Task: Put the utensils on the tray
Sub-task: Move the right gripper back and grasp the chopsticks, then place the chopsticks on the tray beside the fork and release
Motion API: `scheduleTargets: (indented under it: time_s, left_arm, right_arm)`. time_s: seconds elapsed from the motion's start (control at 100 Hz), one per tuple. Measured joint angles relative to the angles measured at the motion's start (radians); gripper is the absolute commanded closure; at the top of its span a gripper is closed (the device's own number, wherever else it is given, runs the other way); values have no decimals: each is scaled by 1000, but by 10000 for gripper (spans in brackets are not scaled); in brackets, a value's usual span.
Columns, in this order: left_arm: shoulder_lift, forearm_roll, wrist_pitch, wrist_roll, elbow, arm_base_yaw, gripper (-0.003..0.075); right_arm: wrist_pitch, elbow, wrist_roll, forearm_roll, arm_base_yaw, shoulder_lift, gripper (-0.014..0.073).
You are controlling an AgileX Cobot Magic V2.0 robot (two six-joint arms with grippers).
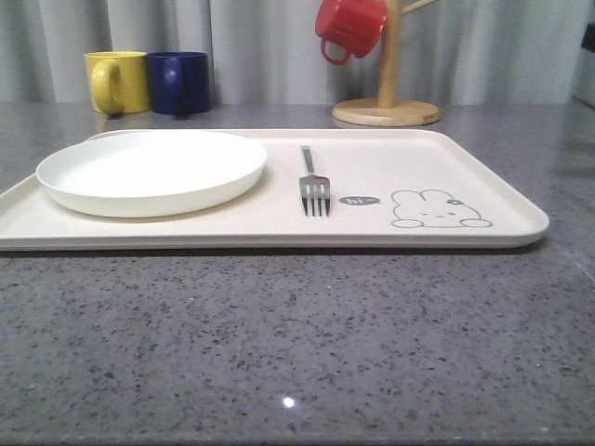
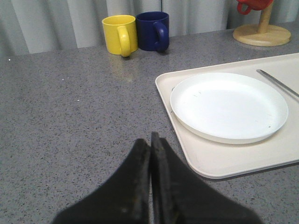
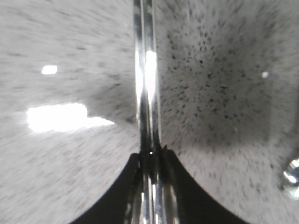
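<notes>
Between my right end effector [image 3: 152, 156] fingers sit the chopsticks [image 3: 145, 84], two flat shiny strips clamped side by side and running straight out over the speckled grey surface [image 3: 224, 93]. Jaws nearly closed, metal filling the gap. Picture is blurred, so I cannot tell how far the pair hangs above the surface.

Left end effector [image 2: 150, 144]: fingers pressed together, nothing between them, parked over bare surface just beside the near corner of the tray [image 2: 219, 165].

Tray status, front view: fork [image 1: 314, 181] already lying on the tray [image 1: 483, 186], tines toward the near rim, between the white plate [image 1: 153, 172] and the rabbit drawing [image 1: 435, 209].

Risks as I judge them:
- Grip is on thin, smooth metal with a long overhang. A quick swing could let one stick slide or pivot out, or scissor the pair apart.
- Low approach could catch the tips on the tray rim.
- Setting down too near the fork or plate could knock them; open space by the rabbit looks safer.

View differences:
- Right wrist view gives the grip and the stick alignment; a small shiny thing [image 3: 292, 175] at its edge, possibly the spoon, too blurred to say.
- Front view gives tray layout, plus yellow mug [image 1: 116, 82], blue mug [image 1: 179, 82], and red mug [image 1: 349, 28] on the wooden stand [image 1: 386, 111].
- Left wrist view adds the plate's gap from the tray's left rim and the fork handle [image 2: 278, 84].
</notes>
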Motion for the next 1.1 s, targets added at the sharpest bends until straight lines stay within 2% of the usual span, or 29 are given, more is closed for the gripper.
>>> scheduleTargets:
  time_s: [0.16, 0.32, 0.52, 0.66, 0.82, 1.0, 1.1]
  left_arm:
    - [0, 0, 0, 0, 0, 0, 739]
    - [0, 0, 0, 0, 0, 0, 739]
    - [0, 0, 0, 0, 0, 0, 739]
    - [0, 0, 0, 0, 0, 0, 739]
    - [0, 0, 0, 0, 0, 0, 739]
    - [0, 0, 0, 0, 0, 0, 739]
    - [0, 0, 0, 0, 0, 0, 739]
  right_arm:
    - [15, 0, 0, 28, 62, -86, 675]
    - [16, 0, 19, 78, 187, -106, 674]
    - [-4, 0, 133, 101, 382, -75, 674]
    - [-64, 0, 251, 105, 472, -4, 674]
    - [-137, 0, 371, 107, 518, 77, 674]
    - [-164, 0, 402, 103, 521, 106, 670]
    - [-164, 0, 406, 96, 521, 106, 597]
